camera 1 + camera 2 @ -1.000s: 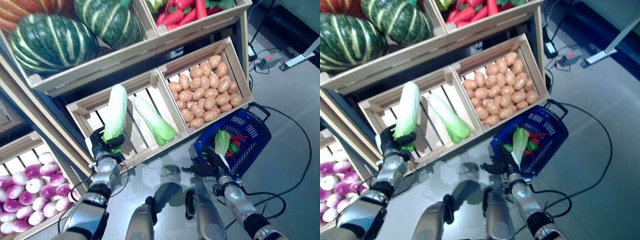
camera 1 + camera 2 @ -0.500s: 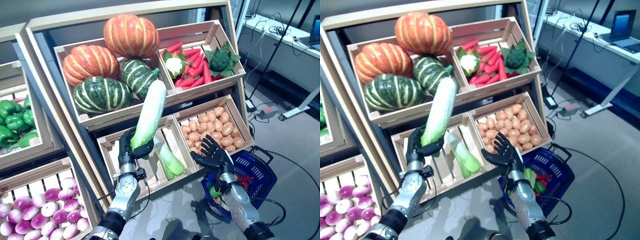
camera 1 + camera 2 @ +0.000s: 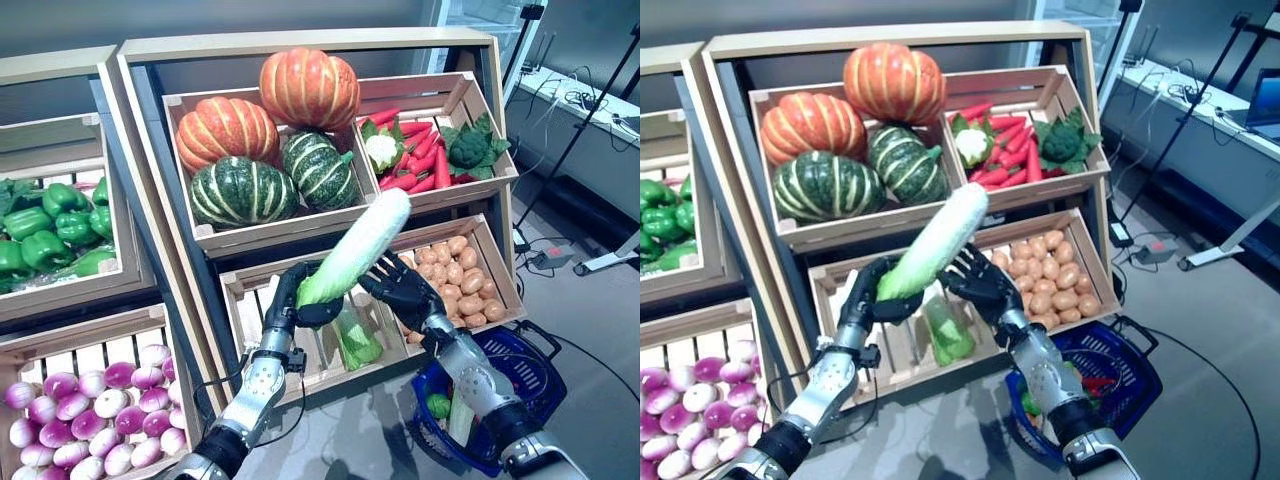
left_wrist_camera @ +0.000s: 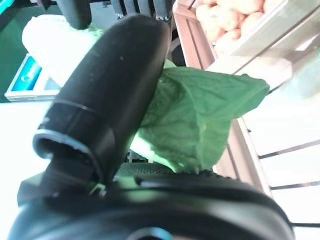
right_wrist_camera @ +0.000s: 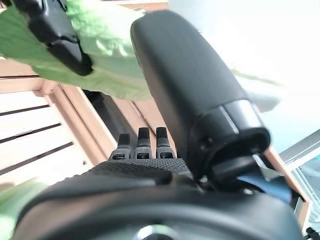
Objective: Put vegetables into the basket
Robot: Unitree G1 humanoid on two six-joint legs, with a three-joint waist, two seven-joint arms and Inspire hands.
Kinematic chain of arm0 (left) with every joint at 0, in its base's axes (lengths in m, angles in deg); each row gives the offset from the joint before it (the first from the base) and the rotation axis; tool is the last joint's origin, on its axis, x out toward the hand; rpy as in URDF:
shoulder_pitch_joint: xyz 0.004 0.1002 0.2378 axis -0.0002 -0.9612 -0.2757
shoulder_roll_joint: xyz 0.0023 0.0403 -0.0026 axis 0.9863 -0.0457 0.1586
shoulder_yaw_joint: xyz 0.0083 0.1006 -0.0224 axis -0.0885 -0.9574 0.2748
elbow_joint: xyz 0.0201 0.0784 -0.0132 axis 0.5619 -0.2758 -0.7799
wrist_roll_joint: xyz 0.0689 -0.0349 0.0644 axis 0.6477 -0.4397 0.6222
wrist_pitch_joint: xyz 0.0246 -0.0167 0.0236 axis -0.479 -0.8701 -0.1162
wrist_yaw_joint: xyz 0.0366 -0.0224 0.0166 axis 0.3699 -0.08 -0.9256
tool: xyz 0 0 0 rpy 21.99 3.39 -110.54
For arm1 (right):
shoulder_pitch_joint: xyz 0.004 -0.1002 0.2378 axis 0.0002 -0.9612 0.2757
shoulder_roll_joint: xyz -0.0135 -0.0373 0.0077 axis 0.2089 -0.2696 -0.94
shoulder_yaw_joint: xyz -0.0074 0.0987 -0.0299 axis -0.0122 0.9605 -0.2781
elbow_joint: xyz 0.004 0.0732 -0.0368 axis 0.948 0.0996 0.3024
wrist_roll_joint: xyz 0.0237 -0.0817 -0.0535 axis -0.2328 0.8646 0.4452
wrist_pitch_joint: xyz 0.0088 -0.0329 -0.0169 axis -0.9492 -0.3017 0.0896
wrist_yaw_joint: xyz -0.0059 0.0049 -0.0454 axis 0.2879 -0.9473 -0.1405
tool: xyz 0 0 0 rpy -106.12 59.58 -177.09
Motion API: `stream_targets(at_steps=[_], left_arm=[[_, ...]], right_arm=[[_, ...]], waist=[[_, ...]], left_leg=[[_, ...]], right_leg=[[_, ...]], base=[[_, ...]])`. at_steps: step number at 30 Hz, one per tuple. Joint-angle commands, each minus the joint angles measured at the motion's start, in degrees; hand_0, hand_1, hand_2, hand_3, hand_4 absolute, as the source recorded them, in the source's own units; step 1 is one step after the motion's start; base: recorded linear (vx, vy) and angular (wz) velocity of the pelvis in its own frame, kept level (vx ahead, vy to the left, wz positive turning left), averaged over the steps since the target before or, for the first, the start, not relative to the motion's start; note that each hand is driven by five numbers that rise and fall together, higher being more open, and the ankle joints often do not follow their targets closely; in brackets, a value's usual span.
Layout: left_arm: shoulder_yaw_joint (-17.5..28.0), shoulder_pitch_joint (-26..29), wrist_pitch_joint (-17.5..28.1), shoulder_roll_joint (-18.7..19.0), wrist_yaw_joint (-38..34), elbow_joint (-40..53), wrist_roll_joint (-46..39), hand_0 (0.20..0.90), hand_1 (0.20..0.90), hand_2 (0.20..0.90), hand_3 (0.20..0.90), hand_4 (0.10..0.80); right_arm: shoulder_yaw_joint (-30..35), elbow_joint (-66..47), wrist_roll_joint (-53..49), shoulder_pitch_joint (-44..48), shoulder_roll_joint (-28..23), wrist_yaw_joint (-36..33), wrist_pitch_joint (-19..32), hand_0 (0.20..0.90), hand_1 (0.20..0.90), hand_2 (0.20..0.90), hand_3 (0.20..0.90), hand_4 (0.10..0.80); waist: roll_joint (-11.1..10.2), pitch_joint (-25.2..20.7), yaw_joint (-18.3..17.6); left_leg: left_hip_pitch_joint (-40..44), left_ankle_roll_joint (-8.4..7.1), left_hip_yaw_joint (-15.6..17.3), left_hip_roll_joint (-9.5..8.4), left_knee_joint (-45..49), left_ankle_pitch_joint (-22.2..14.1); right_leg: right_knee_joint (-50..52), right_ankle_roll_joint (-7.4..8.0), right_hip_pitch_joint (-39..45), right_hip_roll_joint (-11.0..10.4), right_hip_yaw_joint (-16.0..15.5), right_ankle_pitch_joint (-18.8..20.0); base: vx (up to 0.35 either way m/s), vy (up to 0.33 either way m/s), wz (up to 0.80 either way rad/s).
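Observation:
My left hand [image 3: 290,300] is shut on the green leafy end of a long white-green napa cabbage [image 3: 360,245] and holds it in front of the stand, tilted up to the right. The left wrist view shows my thumb [image 4: 110,85] over the leaf [image 4: 200,115]. My right hand [image 3: 405,290] is open with its fingers spread, right beside the cabbage's middle and touching it. In the right wrist view its thumb [image 5: 195,85] lies against the leaf [image 5: 105,45]. The blue basket [image 3: 532,350] stands on the floor at the lower right. It holds another pale cabbage [image 3: 460,415], a green vegetable [image 3: 437,405] and something red [image 3: 1095,383].
A wooden stand [image 3: 300,45] with slatted crates rises right behind both hands. The slatted crate [image 3: 240,300] under the hands holds another cabbage. A desk [image 3: 1200,115] and cables stand at the far right. Grey floor lies around the basket.
The camera has tilted up. My left hand has raised the cabbage and tipped it to the right. My right hand has risen from beside the basket to the cabbage.

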Motion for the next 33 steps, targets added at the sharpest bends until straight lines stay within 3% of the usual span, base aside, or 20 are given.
stream_targets(at_steps=[1, 8, 19, 27, 33], left_arm=[[-4.59, 6.92, 7.09, 0.54, 3.95, 5.08, 1.51, 0.3, 0.3, 0.3, 0.3, 0.4], [-7.49, 6.07, 8.49, 1.61, 6.46, 5.66, 3.17, 0.3, 0.3, 0.3, 0.3, 0.4], [-11.77, 6.82, 10.38, 2.5, 8.38, 6.81, 4.94, 0.3, 0.3, 0.3, 0.3, 0.4], [-13.44, 4.69, 9.2, 1.82, 12.83, 5.65, -0.23, 0.3, 0.3, 0.3, 0.3, 0.4], [-13.99, 2.68, 9.23, 2.07, 14.27, 6.65, -0.23, 0.3, 0.3, 0.3, 0.3, 0.4]], right_arm=[[2.81, 1.67, -8.64, 11.57, 0.41, 3.8, 3.4, 0.9, 0.9, 0.9, 0.9, 0.8], [4.01, 3.47, -11.95, 15.9, -0.26, 6.64, 1.0, 0.9, 0.9, 0.9, 0.9, 0.8], [3.39, 7.29, -17.4, 20.35, -0.1, 7.05, 1.35, 0.9, 0.9, 0.9, 0.9, 0.8], [6.17, 4.68, -33.79, 22.31, 1.65, 23.12, -2.2, 0.9, 0.9, 0.9, 0.9, 0.8], [7.94, 2.05, -39.33, 22.83, 1.44, 30.88, -4.25, 0.9, 0.9, 0.9, 0.9, 0.8]], waist=[[-2.11, -4.03, 0.72], [-2.15, -4.34, 1.62], [-1.97, -4.45, 2.27], [-1.83, -4.74, 3.34], [-2.02, -5.01, 4.24]], left_leg=[[-0.41, 0.33, 1.54, -2.48, 0.04, -5.25], [-0.17, 0.37, 0.83, -2.46, 0.04, -5.59], [0.0, 0.32, -0.02, -2.28, 0.04, -5.85], [-0.11, 0.16, -1.1, -2.22, 0.04, -5.92], [-0.39, 0.14, -2.17, -2.28, 0.04, -5.91]], right_leg=[[0.05, 0.12, 1.03, -1.72, -1.77, -0.34], [0.05, 0.14, 1.52, -1.86, -1.95, -0.69], [0.05, 0.15, 1.9, -2.01, -1.81, -1.07], [0.05, 0.22, 2.18, -2.08, -2.52, -1.45], [0.05, 0.26, 2.26, -2.1, -3.03, -1.71]], base=[[0.0, 0.0, 0.0], [0.002, 0.001, 0.0], [0.002, 0.001, 0.01], [0.001, 0.004, 0.06], [-0.009, -0.009, 0.12]])
